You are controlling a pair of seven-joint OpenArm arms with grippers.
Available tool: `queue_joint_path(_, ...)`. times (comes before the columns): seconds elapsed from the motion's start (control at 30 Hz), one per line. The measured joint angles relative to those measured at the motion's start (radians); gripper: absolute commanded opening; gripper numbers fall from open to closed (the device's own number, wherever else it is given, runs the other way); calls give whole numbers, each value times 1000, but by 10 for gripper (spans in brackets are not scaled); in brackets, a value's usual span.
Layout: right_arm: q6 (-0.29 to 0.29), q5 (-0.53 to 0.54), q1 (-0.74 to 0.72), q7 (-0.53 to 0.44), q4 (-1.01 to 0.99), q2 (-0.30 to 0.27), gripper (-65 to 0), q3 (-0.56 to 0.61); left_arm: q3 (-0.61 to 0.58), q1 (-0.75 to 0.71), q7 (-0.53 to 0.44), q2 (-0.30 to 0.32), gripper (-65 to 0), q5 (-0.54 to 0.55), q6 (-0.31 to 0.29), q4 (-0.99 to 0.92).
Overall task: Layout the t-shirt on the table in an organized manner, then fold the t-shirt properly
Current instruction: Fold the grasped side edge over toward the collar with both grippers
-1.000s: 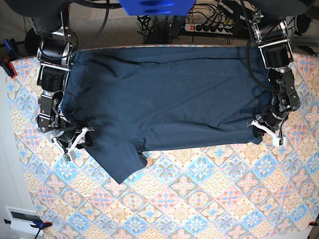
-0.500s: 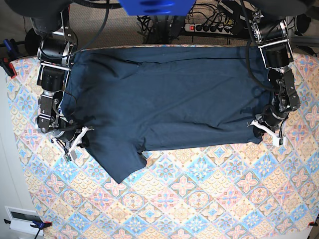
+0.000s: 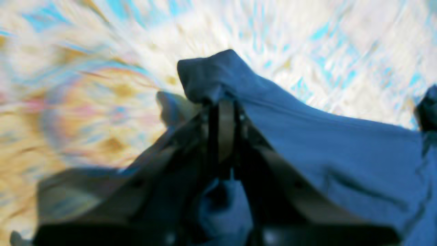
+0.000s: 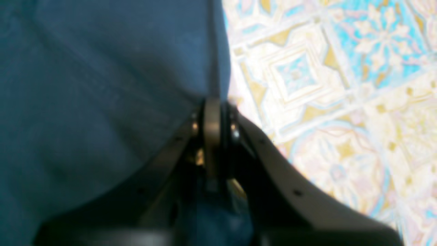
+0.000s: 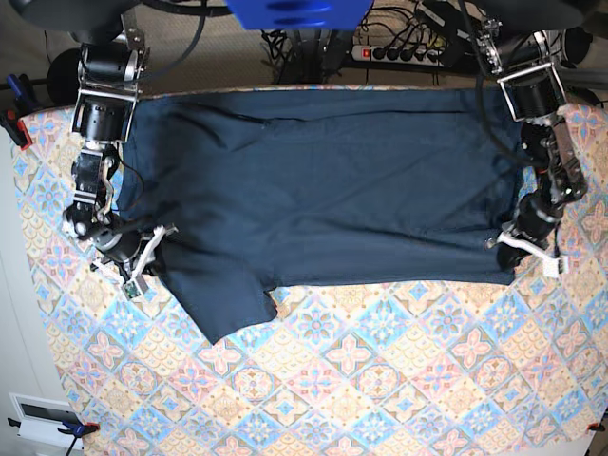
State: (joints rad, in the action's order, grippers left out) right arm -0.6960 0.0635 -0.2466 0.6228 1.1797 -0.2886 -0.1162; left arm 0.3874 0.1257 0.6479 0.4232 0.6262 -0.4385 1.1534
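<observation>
The dark navy t-shirt (image 5: pixel 323 180) lies spread across the far half of the patterned table (image 5: pixel 380 380), with one sleeve (image 5: pixel 223 309) pointing toward the front left. My left gripper (image 5: pixel 521 249) is at the shirt's right edge, shut on a bunched corner of the cloth (image 3: pixel 205 78); in the left wrist view the left gripper (image 3: pixel 223 102) shows its jaws pressed together. My right gripper (image 5: pixel 157 249) is at the shirt's left edge, and in the right wrist view the right gripper (image 4: pixel 212 102) is shut on the shirt's hem (image 4: pixel 215 68).
A power strip (image 5: pixel 399 49) and cables lie behind the table's far edge. A blue plate (image 5: pixel 290 11) hangs at top centre. A clamp (image 5: pixel 14 123) grips the left table edge, and a white box (image 5: pixel 43 418) sits off the table's front left corner.
My right gripper has shut on the shirt's left edge. Both grippers have moved up a little, the left one also slightly toward the table's right side.
</observation>
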Motion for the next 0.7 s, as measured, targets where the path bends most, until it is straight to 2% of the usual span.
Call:
queue_joint_path(0.13,-5,0,53,51,139,3,-649,0,5,-40,-1,6,-650,31,13,47)
queue_joint_path(0.23,-6,13,101,61,249,0,-649,-15,0,-75,0,17,-650,77,-3,86)
queue_joint_path(0.33,-7,9,144,119,324,2,-649,-40,3,-99,0,32,-650,101,8,89)
queue_joint_path(0.57,-10,13,246,153,493,2,-649,-104,0,-157,0,59,-650,168,1,89)
queue_joint_path(0.7,-11,18,319,154,568,1,-649,-124,-2,-215,7,98,-650,210,0,125)
